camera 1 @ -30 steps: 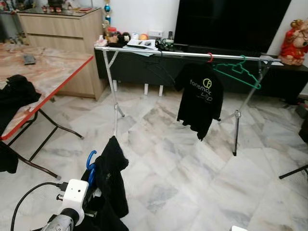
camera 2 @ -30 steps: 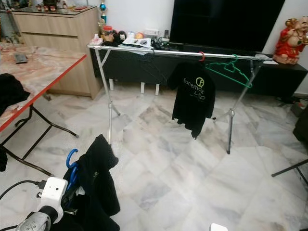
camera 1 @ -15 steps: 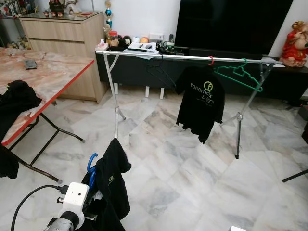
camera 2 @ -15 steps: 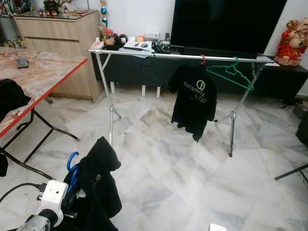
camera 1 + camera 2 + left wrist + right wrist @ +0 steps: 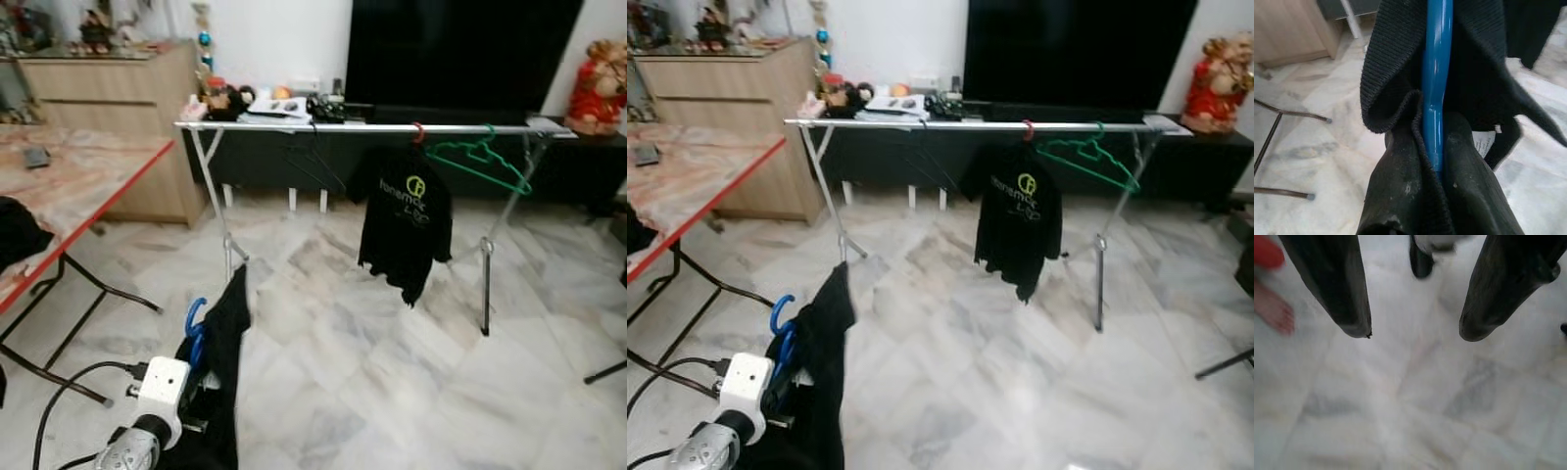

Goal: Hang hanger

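Silver left arm (image 5: 122, 455), white wrist camera (image 5: 163, 383), black cable (image 5: 69, 392).

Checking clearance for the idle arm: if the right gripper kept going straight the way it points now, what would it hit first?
Most likely the marble floor. The right gripper points down at it with its fingers open, and nothing lies between them and the tiles, though the blur makes depth hard to judge.

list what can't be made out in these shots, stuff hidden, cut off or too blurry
- Blue hanger: the black shirt draped on it hides its shoulders; the hook and neck show.
- Left gripper: head views hide it behind that shirt.
- Hanging shirt's logo: too small and blurred to read.
- Items on the TV console behind the rail: too small to identify.
- Right gripper: the floor beneath is motion-blurred; a red shape at the edge is cut off.
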